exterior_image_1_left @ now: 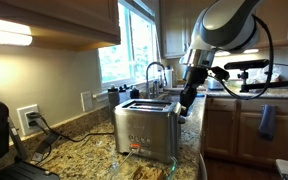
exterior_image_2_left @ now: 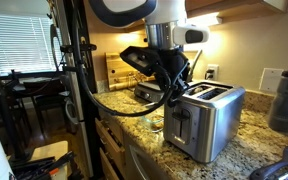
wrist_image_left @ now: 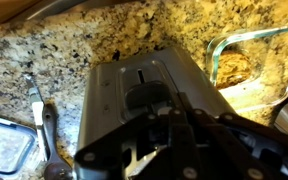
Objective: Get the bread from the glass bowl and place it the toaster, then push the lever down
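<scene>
The work surface is a speckled granite countertop (exterior_image_1_left: 84, 142) in a kitchen fitted with wooden cabinets (exterior_image_1_left: 234, 125). In an exterior view, a bright window (exterior_image_1_left: 134, 45) stands behind a curved faucet (exterior_image_1_left: 156, 75). A wall outlet (exterior_image_1_left: 29, 118) with a cord plugged in sits on the side wall, and a blue cloth (exterior_image_1_left: 267, 120) hangs against a lower cabinet. In an exterior view, a window with blinds (exterior_image_2_left: 19, 45) occupies the left side, and a dark bottle (exterior_image_2_left: 287, 98) stands on the countertop beyond the toaster. The toaster (exterior_image_1_left: 147, 128) stands upright on the countertop in both exterior views; it is brushed steel with dark slots on top. An orange-red mark (exterior_image_1_left: 136, 149) low on its face is too small to read. The gripper (exterior_image_1_left: 187, 108) hangs at one end of the toaster, level with its upper edge, and its jaws are clenched together. In the wrist view, the gripper lies directly over the narrow end face of the toaster, close to the vertical lever slot (wrist_image_left: 142, 85). Whether the fingers touch the lever cannot be determined. The glass bowl (wrist_image_left: 274, 45) rests on the countertop just beside the toaster, at the upper right of the wrist view and apart from the gripper. Its brownish contents are too blurred to identify. A metal utensil (wrist_image_left: 39, 115) lies on the countertop on the opposite side of the toaster.
</scene>
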Robot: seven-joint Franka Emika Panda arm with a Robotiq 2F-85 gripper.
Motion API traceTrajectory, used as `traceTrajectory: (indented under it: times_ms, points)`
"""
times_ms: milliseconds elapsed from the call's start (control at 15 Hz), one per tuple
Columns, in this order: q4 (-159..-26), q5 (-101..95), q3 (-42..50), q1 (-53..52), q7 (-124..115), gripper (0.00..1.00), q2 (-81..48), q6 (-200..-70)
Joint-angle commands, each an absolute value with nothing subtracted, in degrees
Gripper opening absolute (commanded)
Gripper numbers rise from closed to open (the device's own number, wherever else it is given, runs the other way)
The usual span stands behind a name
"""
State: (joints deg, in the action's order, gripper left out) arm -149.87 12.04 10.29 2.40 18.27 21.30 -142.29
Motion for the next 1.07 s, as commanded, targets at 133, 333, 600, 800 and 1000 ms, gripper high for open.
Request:
traceTrajectory:
  times_ms: [133,333,600,800,1000]
  points:
    - [-151.1,14.2,12.4,-0.4,25.0,0.04,21.4,-146.5]
    - [-150.9,13.7,13.6,0.0,27.1,0.03,21.5,-145.1]
    - [-150.7,13.0,14.8,0.8,28.6,0.03,20.9,-145.0]
    - [-150.7,13.3,15.5,0.7,29.4,0.03,20.6,-145.0]
    - [-151.0,14.4,16.2,-0.1,31.0,0.03,19.9,-146.1]
